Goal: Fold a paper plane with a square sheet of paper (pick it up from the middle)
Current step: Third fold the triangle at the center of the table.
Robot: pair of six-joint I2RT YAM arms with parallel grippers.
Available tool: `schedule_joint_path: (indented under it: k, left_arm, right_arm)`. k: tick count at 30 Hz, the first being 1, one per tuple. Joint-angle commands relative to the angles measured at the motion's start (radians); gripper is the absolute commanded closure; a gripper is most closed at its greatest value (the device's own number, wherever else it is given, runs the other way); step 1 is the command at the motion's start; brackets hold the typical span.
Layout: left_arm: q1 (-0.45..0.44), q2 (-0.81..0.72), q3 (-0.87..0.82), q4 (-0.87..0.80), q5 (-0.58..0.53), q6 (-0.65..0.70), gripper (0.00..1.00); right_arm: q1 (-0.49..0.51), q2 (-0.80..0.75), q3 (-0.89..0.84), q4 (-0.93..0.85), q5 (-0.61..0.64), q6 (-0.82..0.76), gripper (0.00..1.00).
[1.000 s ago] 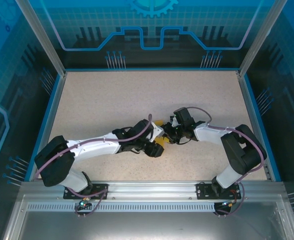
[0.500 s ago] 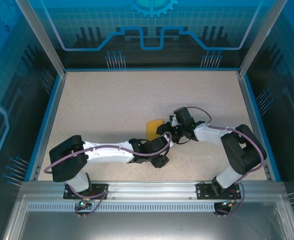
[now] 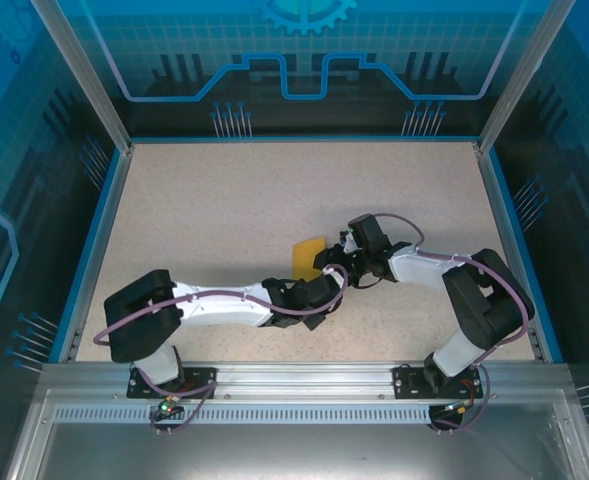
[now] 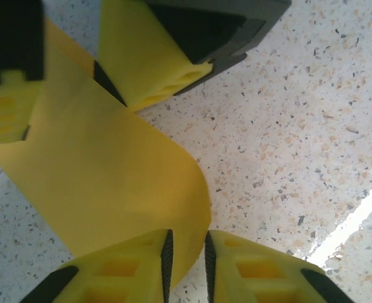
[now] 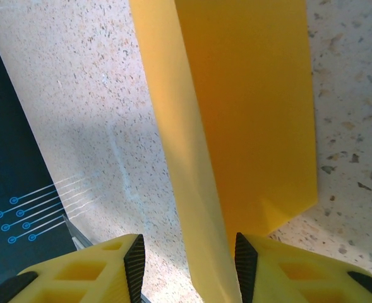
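Left jaws pinch the curled paper (image 4: 110, 189) on the speckled table (image 4: 299, 126); right jaws straddle it, grip unclear.

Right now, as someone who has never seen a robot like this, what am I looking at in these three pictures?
Two robot arms are bolted at the near edge of a speckled table, each ending in a two-finger gripper. The wide picture looks down from above and behind them. The close-ups come from cameras on the wrists, each showing its own yellow fingertips at the bottom. On the table rests one orange-yellow sheet of paper, partly folded. The left gripper is nearly shut on its curled edge. The right gripper stands open astride the other end.
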Motion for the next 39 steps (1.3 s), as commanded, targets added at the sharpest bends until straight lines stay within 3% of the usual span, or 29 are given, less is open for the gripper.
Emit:
schedule_joint_path:
  k: [1,7,12,20,28,39]
  left_arm:
    - [-0.004,-0.051,-0.016,0.021,-0.008,0.003,0.85]
    - [0.002,-0.059,-0.022,0.027,0.018,0.002,1.0]
    - [0.029,-0.065,-0.025,0.023,0.085,-0.005,1.0]
    - [0.117,-0.126,-0.061,0.048,0.284,-0.033,1.0]
    - [0.226,-0.174,-0.095,0.061,0.479,-0.049,1.0]
    - [0.314,-0.167,-0.106,0.066,0.634,-0.065,1.0]
  right_arm:
    - [-0.011,-0.01,0.01,-0.039,-0.016,-0.016,0.55]
    - [-0.013,-0.017,0.022,-0.076,-0.008,-0.039,0.55]
    - [-0.019,-0.05,0.046,-0.163,0.043,-0.096,0.55]
    - [-0.026,-0.096,0.16,-0.394,0.206,-0.234,0.55]
    - [-0.025,-0.041,0.225,-0.374,0.184,-0.293,0.66]
    - [-0.014,0.108,0.342,-0.389,0.152,-0.354,0.76]
